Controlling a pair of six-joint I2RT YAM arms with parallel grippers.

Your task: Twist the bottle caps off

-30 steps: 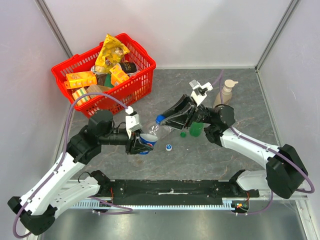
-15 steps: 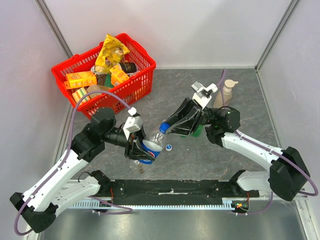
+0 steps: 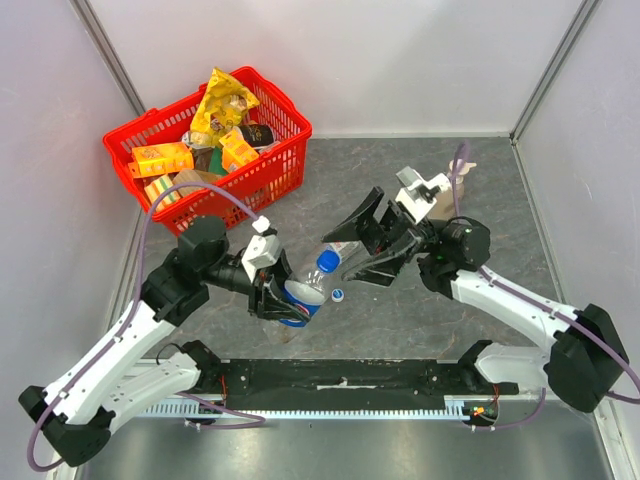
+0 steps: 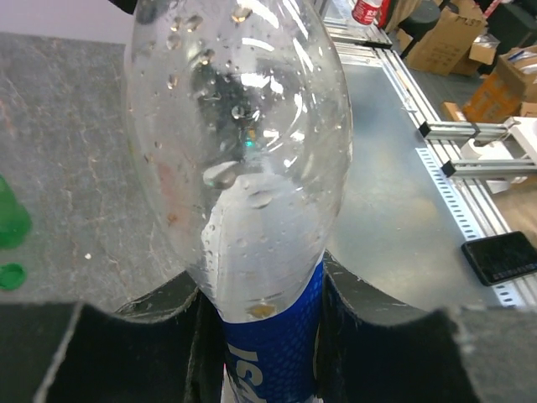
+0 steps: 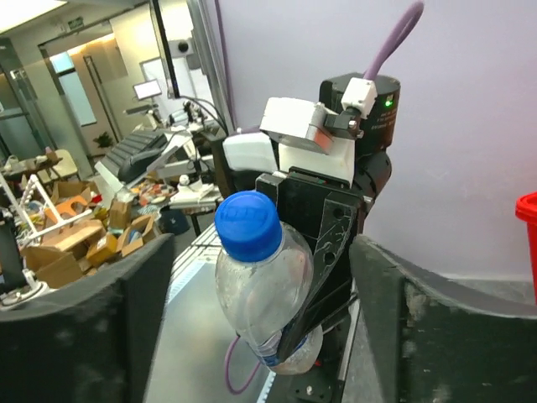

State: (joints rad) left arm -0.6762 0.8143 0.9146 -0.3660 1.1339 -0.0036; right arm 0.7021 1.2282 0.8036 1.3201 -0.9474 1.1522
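My left gripper (image 3: 283,297) is shut on the blue-labelled cola bottle (image 3: 300,297), clamping it at the label (image 4: 270,344) with the neck pointing right. Its blue cap (image 3: 327,262) sits on the neck. My right gripper (image 3: 352,254) is open, its fingers spread on either side of that cap (image 5: 248,225) without touching it. A loose blue cap (image 3: 340,294) lies on the table just below the bottle's neck. In the left wrist view a green bottle (image 4: 8,222) and a green cap (image 4: 10,275) show at the left edge; the top view hides them behind my right gripper.
A red basket (image 3: 262,180) full of packets stands at the back left. A beige pump-dispenser bottle (image 3: 440,203) stands behind my right arm. Grey walls close the table at the back and sides.
My right gripper was shut on the bottle's blue cap and has opened wide and drawn back a little to the right. The left gripper has raised the bottle's neck slightly.
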